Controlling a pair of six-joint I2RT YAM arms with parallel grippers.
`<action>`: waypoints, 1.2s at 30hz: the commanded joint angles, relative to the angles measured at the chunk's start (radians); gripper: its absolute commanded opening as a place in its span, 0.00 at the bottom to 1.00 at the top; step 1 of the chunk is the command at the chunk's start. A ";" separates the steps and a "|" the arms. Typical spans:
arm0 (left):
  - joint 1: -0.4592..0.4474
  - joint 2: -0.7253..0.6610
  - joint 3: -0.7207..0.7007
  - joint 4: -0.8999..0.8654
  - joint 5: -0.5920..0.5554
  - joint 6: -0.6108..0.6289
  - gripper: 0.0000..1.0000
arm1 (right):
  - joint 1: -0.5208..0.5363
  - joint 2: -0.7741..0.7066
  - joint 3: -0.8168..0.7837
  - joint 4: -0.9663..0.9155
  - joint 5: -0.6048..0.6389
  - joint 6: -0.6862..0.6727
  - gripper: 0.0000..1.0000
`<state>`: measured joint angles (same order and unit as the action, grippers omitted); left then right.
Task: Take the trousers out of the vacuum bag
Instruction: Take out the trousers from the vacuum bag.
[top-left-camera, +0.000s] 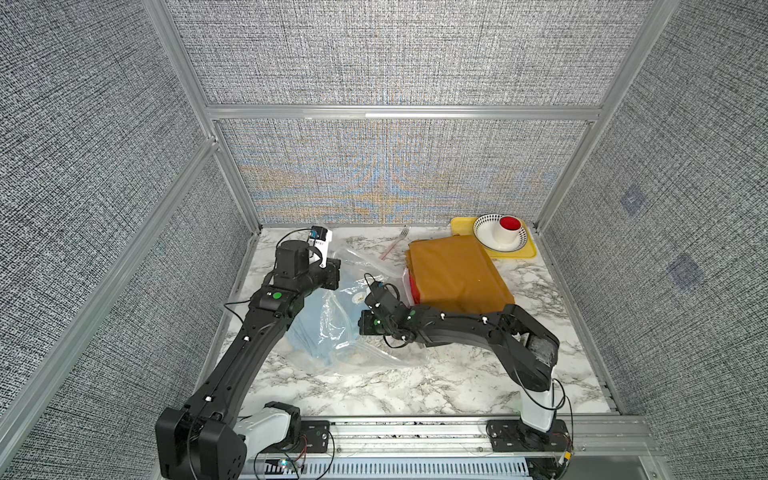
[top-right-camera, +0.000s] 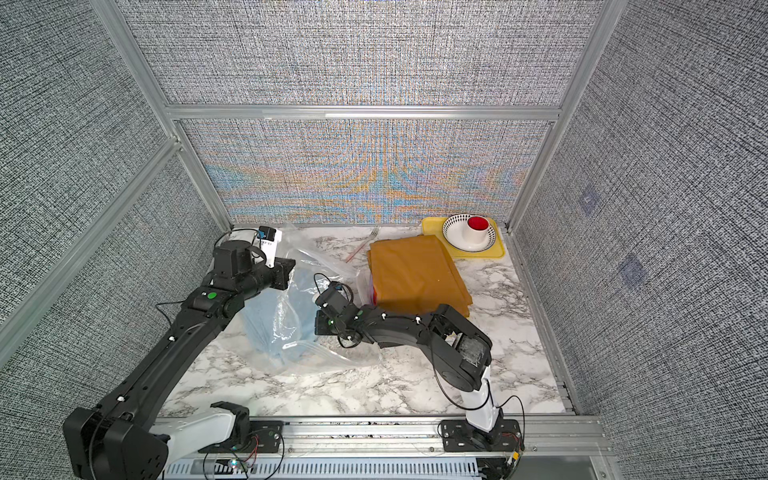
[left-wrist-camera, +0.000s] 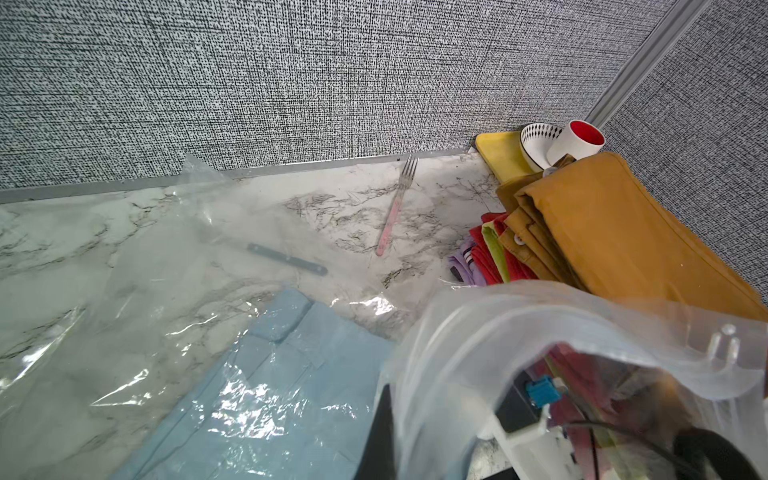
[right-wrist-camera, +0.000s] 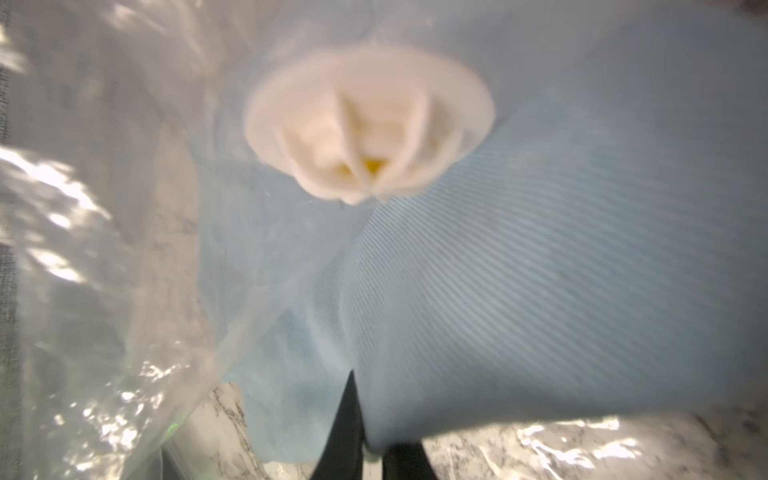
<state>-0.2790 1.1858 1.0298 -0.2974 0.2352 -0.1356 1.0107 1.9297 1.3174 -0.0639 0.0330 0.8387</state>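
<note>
The vacuum bag (top-left-camera: 365, 353) lies crumpled at the centre left of the marble table, and its white valve (right-wrist-camera: 370, 124) shows close up. Light blue trousers (top-left-camera: 311, 320) (left-wrist-camera: 270, 395) are still inside it. My left gripper (left-wrist-camera: 399, 436) is shut on a raised fold of the bag's plastic. Reaching in under the plastic, my right gripper (right-wrist-camera: 374, 449) is shut on an edge of the light blue trousers (right-wrist-camera: 519, 311). To the right, outside the bag, orange trousers (top-left-camera: 457, 270) top a stack over red (left-wrist-camera: 494, 257), yellow (left-wrist-camera: 492, 243) and lilac (left-wrist-camera: 463, 266) ones.
A pink-handled fork (top-left-camera: 395, 243) lies near the back wall. At the back right, a yellow tray (top-left-camera: 459, 224) carries a patterned bowl (top-left-camera: 482, 228) and a white cup with a red inside (top-left-camera: 509, 230). Fabric walls enclose the table on three sides.
</note>
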 joint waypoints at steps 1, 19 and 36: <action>0.000 0.019 -0.008 0.028 -0.009 0.009 0.00 | 0.015 -0.053 0.055 -0.114 0.166 -0.126 0.00; 0.001 0.033 -0.039 0.063 0.004 0.016 0.00 | -0.024 -0.302 0.106 -0.449 0.407 -0.303 0.00; -0.003 0.070 -0.022 0.078 0.049 -0.001 0.00 | -0.066 -0.399 -0.111 -0.403 0.372 -0.102 0.08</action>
<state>-0.2802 1.2484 0.9977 -0.2340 0.2649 -0.1356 0.9474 1.5391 1.2064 -0.4927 0.3672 0.6865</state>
